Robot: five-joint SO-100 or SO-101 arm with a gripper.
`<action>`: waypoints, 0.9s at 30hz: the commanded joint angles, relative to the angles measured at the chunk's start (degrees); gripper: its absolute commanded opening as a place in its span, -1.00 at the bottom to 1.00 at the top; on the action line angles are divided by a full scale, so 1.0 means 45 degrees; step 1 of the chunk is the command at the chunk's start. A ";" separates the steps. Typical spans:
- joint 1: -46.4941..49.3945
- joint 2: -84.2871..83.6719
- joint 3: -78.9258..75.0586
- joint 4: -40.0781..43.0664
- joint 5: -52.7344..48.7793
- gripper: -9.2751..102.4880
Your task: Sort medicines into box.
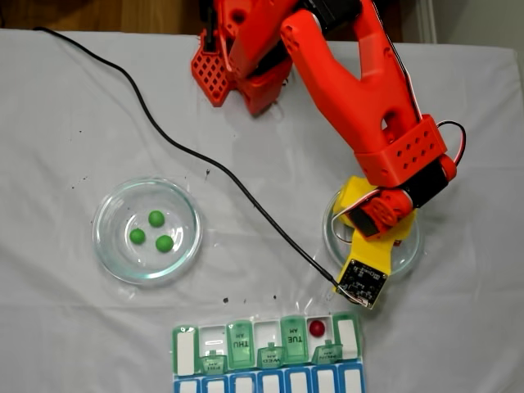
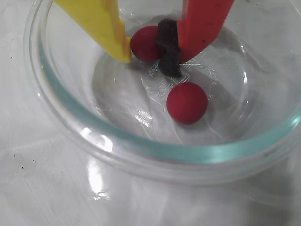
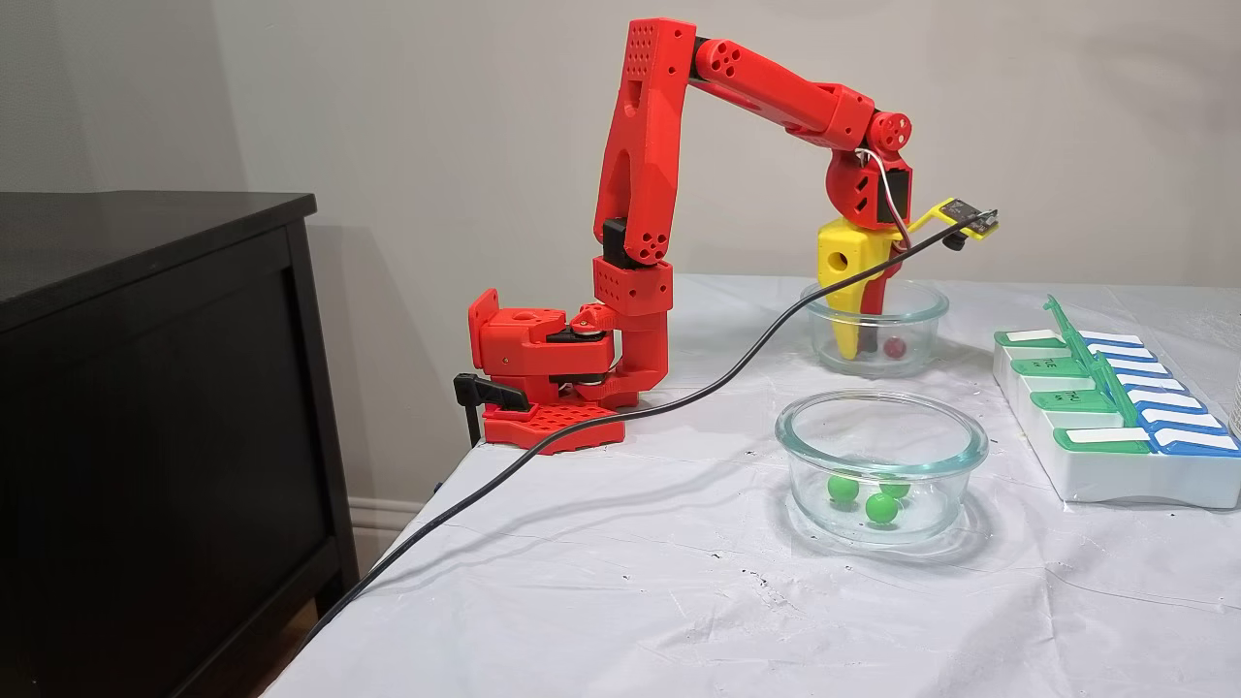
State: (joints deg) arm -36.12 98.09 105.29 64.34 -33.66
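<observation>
In the wrist view my gripper (image 2: 148, 61) reaches down into a clear glass dish (image 2: 155, 151). Its yellow finger (image 2: 101, 21) and its red finger with a black pad (image 2: 202, 23) press on either side of a red medicine ball (image 2: 145, 43) that sits low on the dish floor. A second red ball (image 2: 186, 102) lies loose beside it. From the side, the gripper (image 3: 858, 351) stands nearly upright in the far dish (image 3: 921, 302). One red ball (image 1: 317, 327) rests in an open compartment of the box (image 1: 239, 344). Three green balls (image 1: 155, 218) lie in the other dish (image 1: 102, 237).
A black cable (image 1: 205, 160) runs across the white cloth to the wrist camera. The arm's base (image 3: 543, 388) is clamped at the table's edge, next to a black cabinet (image 3: 145, 388). Several box lids (image 3: 1086, 364) stand open.
</observation>
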 commanded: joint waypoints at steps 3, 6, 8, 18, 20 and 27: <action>0.0020 0.1289 -0.0293 -0.0156 -0.0254 -0.83; 0.0449 0.1836 -0.1309 0.0703 -0.0234 -0.83; 0.0918 0.2305 -0.2129 0.1289 0.0039 -0.83; 0.3965 0.4199 -0.5020 0.3027 0.0820 -0.83; 0.5000 0.4746 -0.4609 0.2480 0.1172 -0.84; 0.7109 0.4023 -0.3535 0.1328 0.1875 -0.84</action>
State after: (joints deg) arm -6.86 114.61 90.35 72.07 -26.54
